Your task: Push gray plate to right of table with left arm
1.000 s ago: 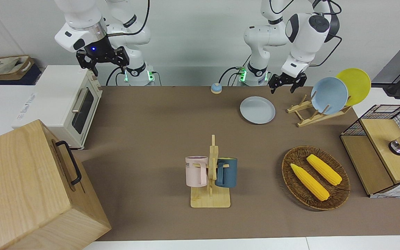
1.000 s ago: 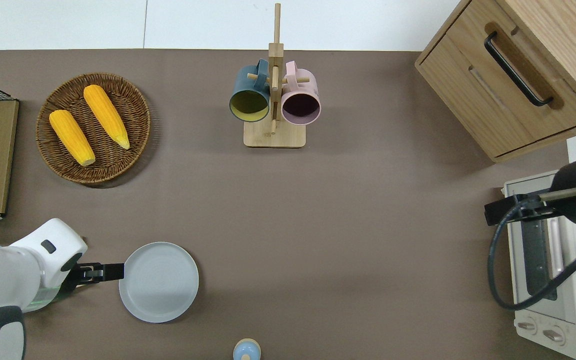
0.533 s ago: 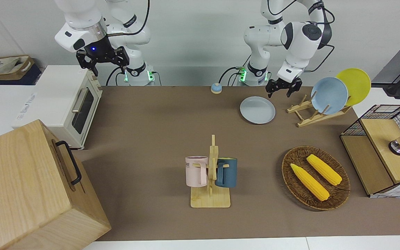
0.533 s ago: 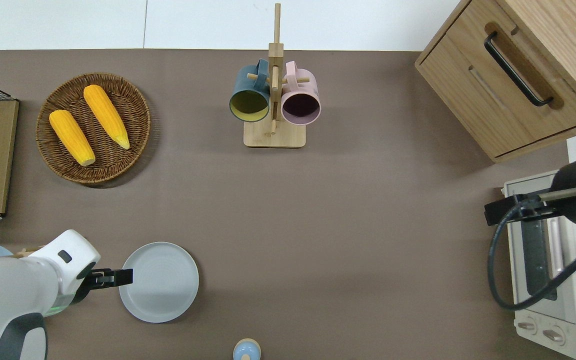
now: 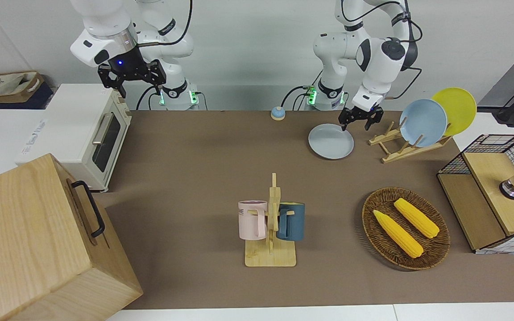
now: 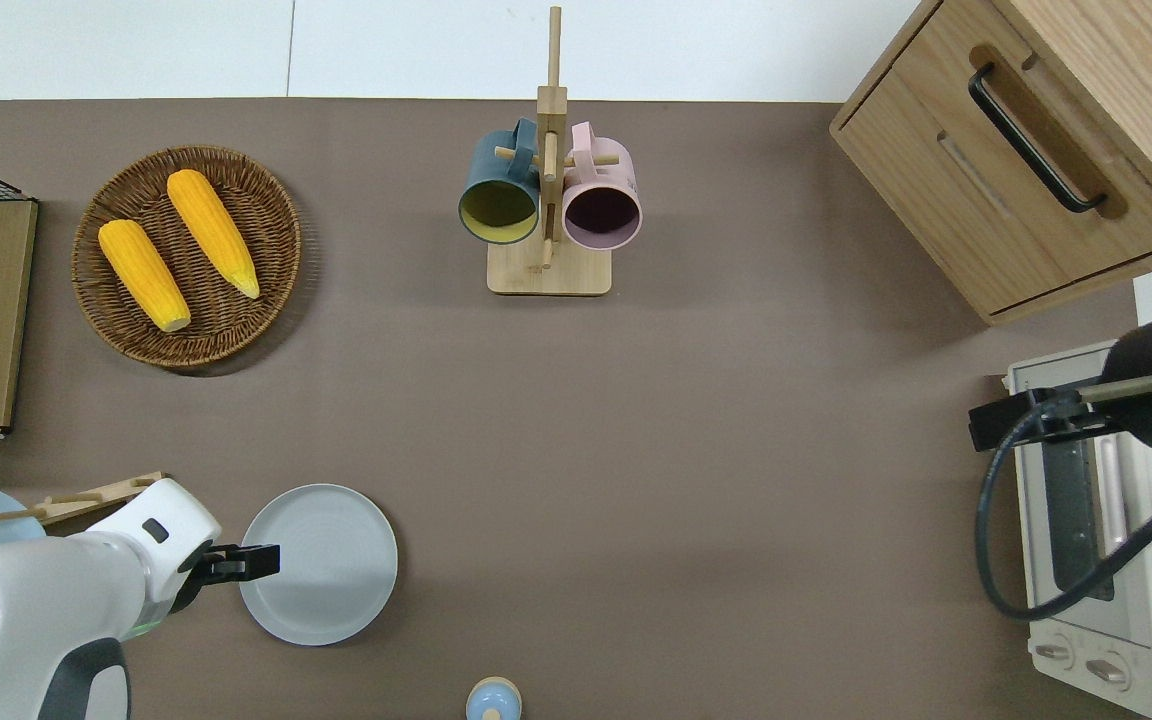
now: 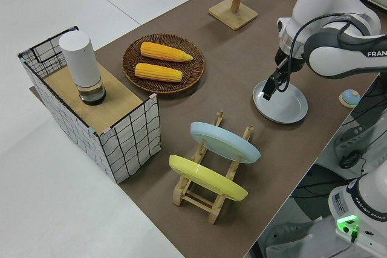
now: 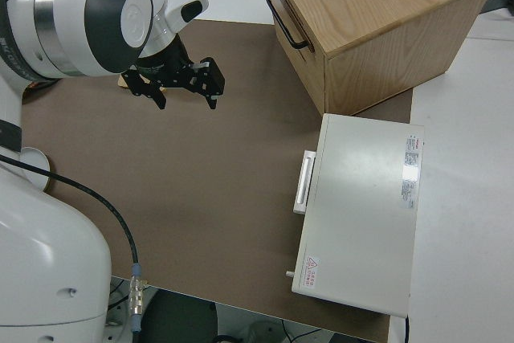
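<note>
At the left arm's end of the table [image 5: 203, 178]: gray plate [image 6: 326, 565] flat on the brown mat, near the robots' edge, beside the wooden plate rack [image 5: 393, 145]. Left gripper [image 6: 258, 562] above the plate's rim on the rack side, fingers apart, not touching the rim. Right arm parked, its gripper [image 5: 133, 76] spread wide.

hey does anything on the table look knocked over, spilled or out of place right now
Nothing stands out. The gray plate lies flat on the table, with the left pincer above its rim. Both mugs hang on their rack, two corn cobs lie in the basket, and two plates lean in the stand.
</note>
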You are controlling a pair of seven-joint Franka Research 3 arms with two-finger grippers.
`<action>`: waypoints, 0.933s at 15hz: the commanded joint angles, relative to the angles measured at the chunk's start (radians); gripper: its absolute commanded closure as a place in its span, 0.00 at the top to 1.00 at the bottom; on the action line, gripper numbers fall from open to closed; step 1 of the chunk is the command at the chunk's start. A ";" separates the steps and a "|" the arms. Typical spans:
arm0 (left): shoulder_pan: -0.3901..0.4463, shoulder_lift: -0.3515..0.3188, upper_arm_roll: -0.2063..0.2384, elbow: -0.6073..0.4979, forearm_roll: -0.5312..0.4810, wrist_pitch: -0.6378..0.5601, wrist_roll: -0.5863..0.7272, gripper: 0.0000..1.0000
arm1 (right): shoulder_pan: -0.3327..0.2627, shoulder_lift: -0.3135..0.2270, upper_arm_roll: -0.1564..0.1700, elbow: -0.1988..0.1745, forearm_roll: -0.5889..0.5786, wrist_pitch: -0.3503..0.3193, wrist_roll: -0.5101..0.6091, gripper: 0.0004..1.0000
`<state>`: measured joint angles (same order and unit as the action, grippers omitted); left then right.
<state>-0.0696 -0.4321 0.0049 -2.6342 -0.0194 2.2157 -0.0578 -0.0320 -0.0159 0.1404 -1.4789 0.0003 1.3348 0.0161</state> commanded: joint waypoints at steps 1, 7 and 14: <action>0.007 -0.019 0.009 -0.059 0.018 0.064 0.026 1.00 | -0.019 -0.002 0.016 0.009 0.004 -0.016 0.012 0.98; 0.040 0.065 0.010 -0.101 0.018 0.202 0.047 1.00 | -0.020 -0.002 0.016 0.009 0.004 -0.016 0.013 0.98; 0.040 0.141 0.009 -0.124 0.018 0.295 0.047 1.00 | -0.019 -0.002 0.016 0.009 0.004 -0.016 0.012 0.98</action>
<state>-0.0350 -0.3030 0.0123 -2.7411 -0.0194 2.4720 -0.0196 -0.0320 -0.0159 0.1404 -1.4789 0.0003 1.3348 0.0161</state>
